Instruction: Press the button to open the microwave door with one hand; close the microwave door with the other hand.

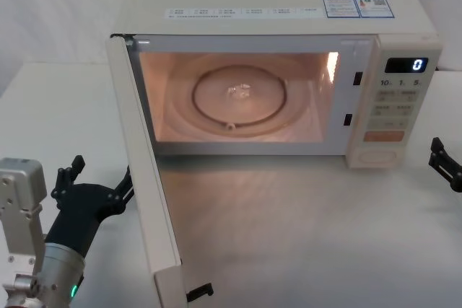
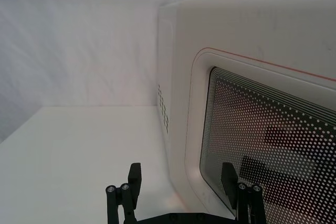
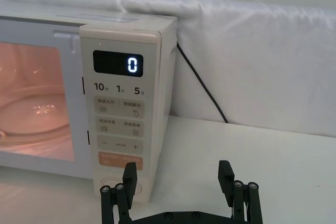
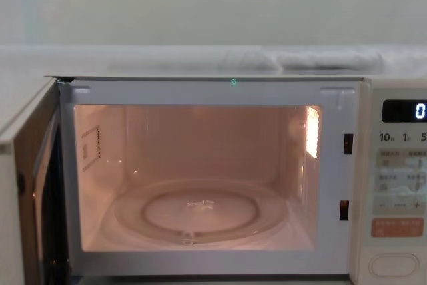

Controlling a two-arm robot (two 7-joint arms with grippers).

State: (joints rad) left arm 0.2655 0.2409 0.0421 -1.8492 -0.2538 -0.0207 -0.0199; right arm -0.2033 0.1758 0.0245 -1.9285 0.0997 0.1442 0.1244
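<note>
The microwave door [image 1: 144,178] stands wide open, swung out to the left, with the lit cavity showing. Its outer face with the dotted window [image 2: 262,129] is close in the left wrist view, and it is edge-on at the left of the chest view [image 4: 27,185]. My left gripper [image 1: 101,176] is open on the outer side of the door, one fingertip [image 2: 228,178] right by the window; I cannot tell whether it touches. The button [image 1: 381,155] [image 4: 393,265] sits at the bottom of the control panel. My right gripper [image 1: 436,152] [image 3: 177,174] is open, to the right of the panel and apart from it.
The glass turntable [image 1: 240,97] lies inside the cavity. The display [image 3: 118,64] reads 0, and an orange key [image 1: 383,135] sits just above the button. A black power cable [image 3: 202,85] runs down the white backdrop behind the oven. White tabletop [image 1: 289,236] lies in front.
</note>
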